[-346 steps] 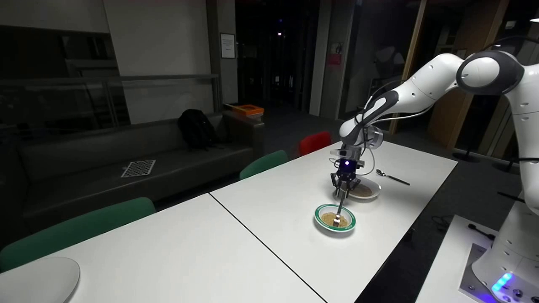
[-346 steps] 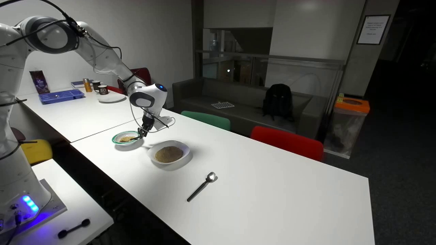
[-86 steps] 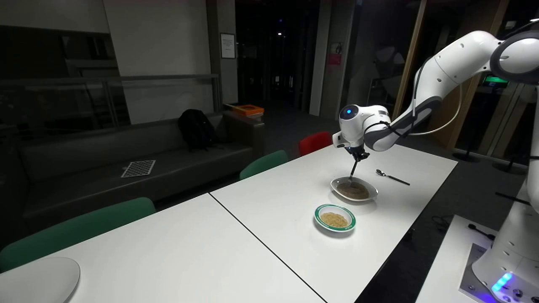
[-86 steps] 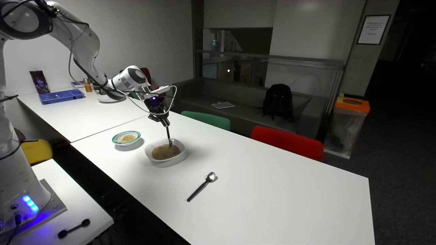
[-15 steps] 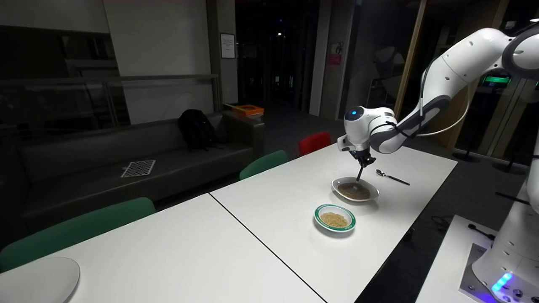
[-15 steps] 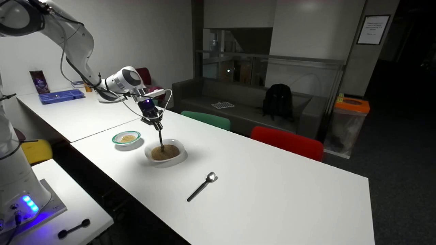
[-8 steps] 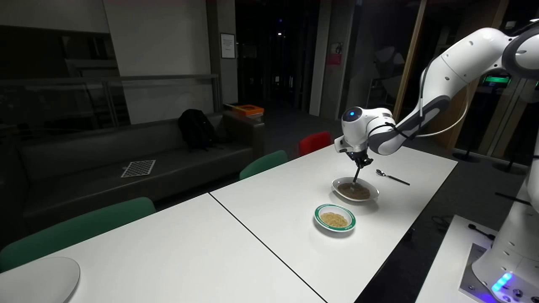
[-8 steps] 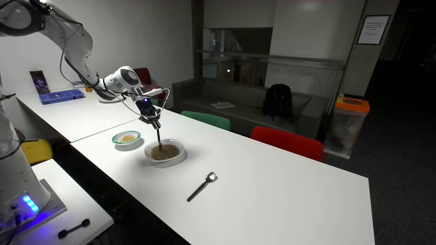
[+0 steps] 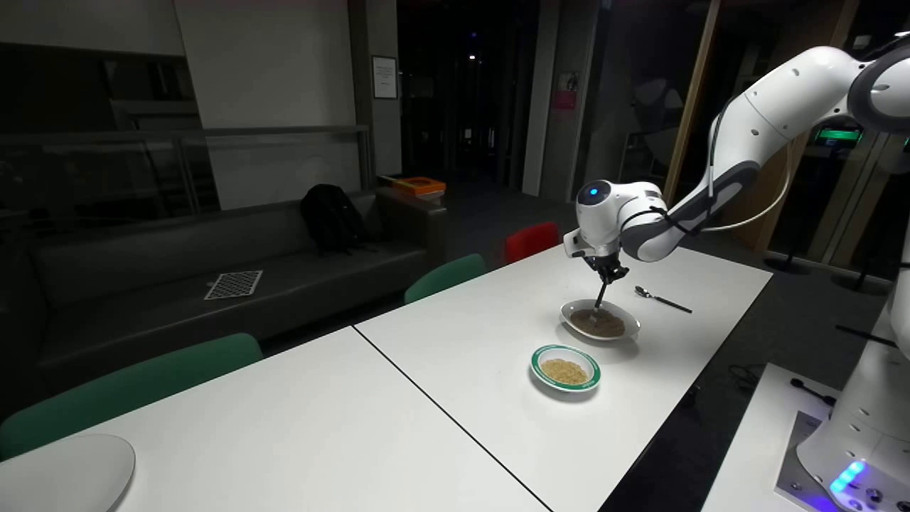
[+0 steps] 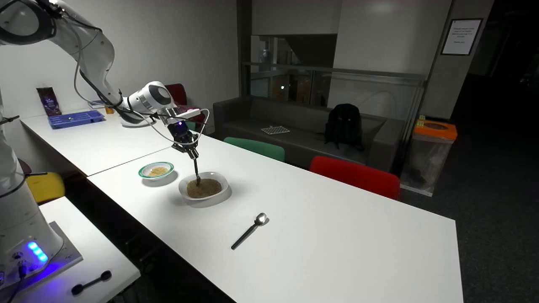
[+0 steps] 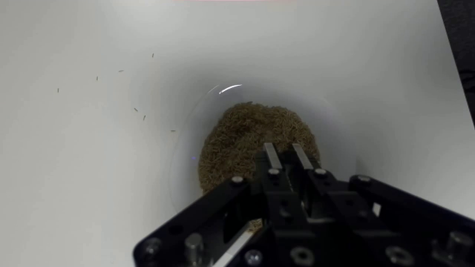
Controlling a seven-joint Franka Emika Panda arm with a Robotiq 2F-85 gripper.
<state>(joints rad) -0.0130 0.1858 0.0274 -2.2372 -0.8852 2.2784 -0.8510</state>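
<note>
My gripper (image 9: 609,272), also in an exterior view (image 10: 194,155) and the wrist view (image 11: 286,146), is closed on the dark handle of a metal-headed utensil (image 9: 601,294). The utensil also shows in an exterior view (image 10: 196,167); it points down, slightly tilted. Its head rests in or on brown grains (image 11: 237,141) in a white oval dish (image 9: 632,323); how deep I cannot tell. In the wrist view the fingers hide most of the utensil. A green-rimmed bowl (image 9: 537,368) with pale grains stands beside the dish, also in an exterior view (image 10: 142,172).
A dark-handled spoon (image 10: 248,232) lies on the white table (image 10: 337,235). Several loose grains (image 11: 136,109) lie beside the dish. A white plate (image 9: 71,469) and a blue tray (image 10: 76,120) are farther along. Red (image 10: 356,174) and green (image 10: 254,147) chairs line the table's far edge.
23 seconds ago the utensil's head was in the green-rimmed bowl; by 5.7 seconds ago it was in the white dish. Over the last second it has slid slightly left in both exterior views.
</note>
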